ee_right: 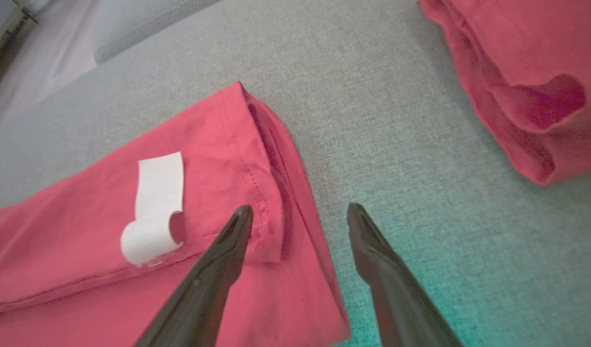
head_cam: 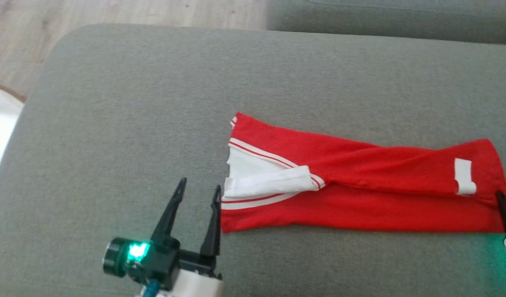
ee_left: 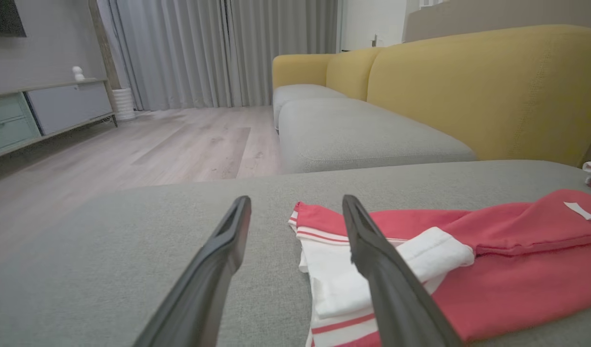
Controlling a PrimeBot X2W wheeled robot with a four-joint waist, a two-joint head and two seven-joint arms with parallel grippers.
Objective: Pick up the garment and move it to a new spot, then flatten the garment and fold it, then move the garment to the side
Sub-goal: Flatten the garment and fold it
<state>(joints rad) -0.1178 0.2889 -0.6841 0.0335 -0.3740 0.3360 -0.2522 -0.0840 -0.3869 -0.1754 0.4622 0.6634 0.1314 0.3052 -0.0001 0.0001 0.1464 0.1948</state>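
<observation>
Garment [head_cam: 360, 206] flat on cushion [head_cam: 154, 103]

The left gripper [head_cam: 200, 185] holds its two dark fingers spread apart, a green light glowing at its base. The right gripper [ee_right: 300, 209] also has its fingers parted.

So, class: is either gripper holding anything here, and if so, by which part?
Nothing is held. The left gripper and right gripper are both open, at opposite ends of the red garment.
</observation>
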